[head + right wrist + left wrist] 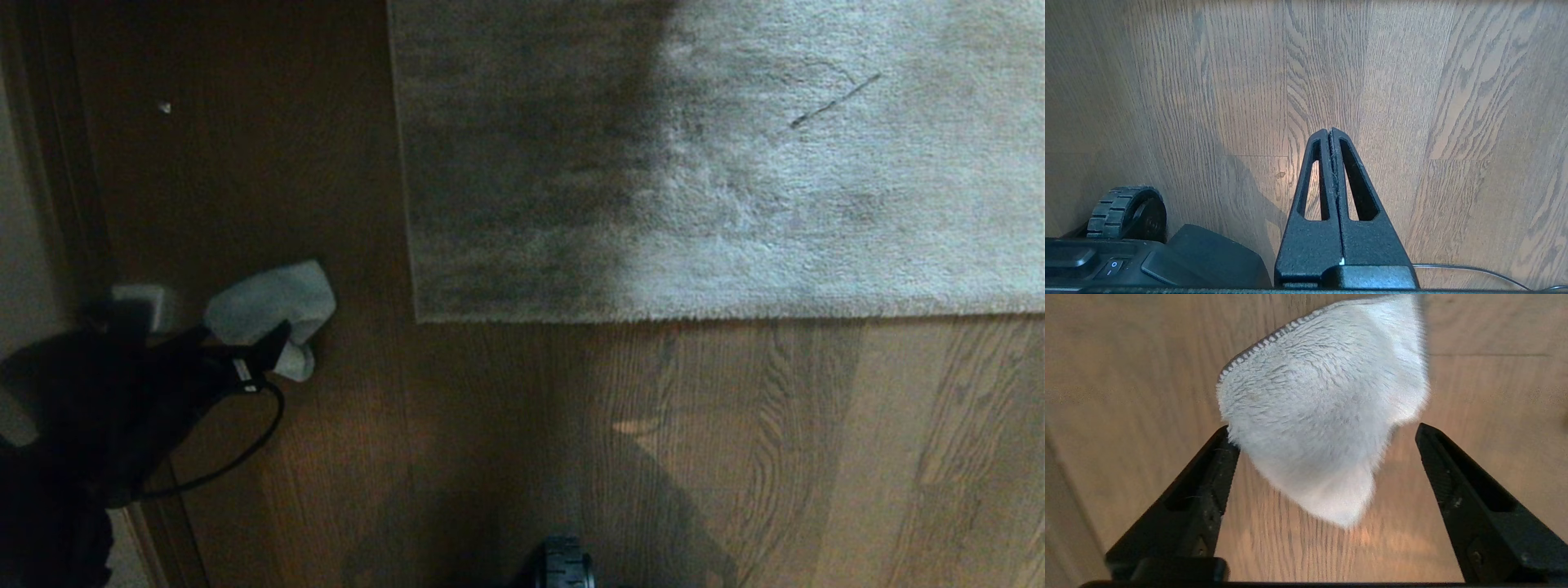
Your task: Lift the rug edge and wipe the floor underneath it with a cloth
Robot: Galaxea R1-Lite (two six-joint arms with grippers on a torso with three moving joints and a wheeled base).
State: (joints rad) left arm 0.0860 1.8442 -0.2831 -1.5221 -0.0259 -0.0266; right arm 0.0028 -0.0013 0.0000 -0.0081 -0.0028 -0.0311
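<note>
The pale grey-white cloth (273, 304) lies on the brown wood floor (506, 425), left of the rug's near corner (418, 317). My left gripper (245, 347) is right at the cloth's near side. In the left wrist view that gripper (1325, 428) stands open, its black fingers (1208, 486) spread wide to either side of the cloth (1323, 416) without pinching it. The rug edge (694, 314) lies flat on the floor. Away from the cloth and rug, my right gripper (1329, 131) is shut and empty over bare floor (1453, 102).
A pale wall and dark baseboard (49, 204) run along the left. A small pale patch shows on the left arm and a white speck (164, 107) lies farther off. The robot's wheel (563, 565) shows at the near edge. A black cable (245, 449) loops from the left wrist.
</note>
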